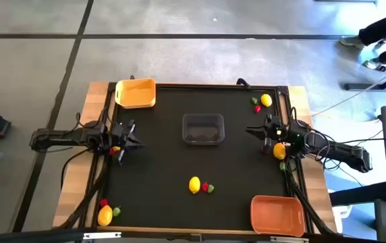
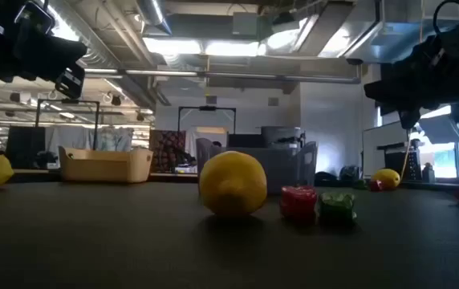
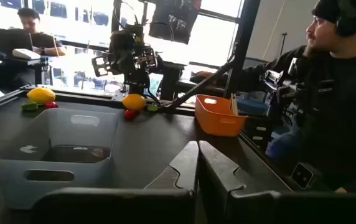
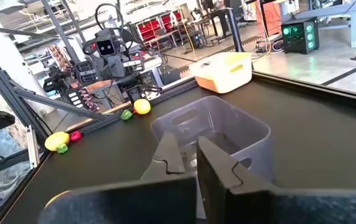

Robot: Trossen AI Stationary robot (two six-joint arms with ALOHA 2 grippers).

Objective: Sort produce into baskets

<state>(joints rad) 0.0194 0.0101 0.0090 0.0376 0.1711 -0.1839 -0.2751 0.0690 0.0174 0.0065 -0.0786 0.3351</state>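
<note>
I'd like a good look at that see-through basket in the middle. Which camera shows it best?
The right wrist view: the clear basket sits close, with its rim and inside visible. The high view shows only its outline from above, the left wrist view its side, and the low view hardly any of it.

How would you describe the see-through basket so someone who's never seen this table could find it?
Start at the black table mat and look to its middle, between the two arms. There sits the clear basket, empty. The yellow basket and orange basket sit at opposite corners; this one alone is transparent.
</note>
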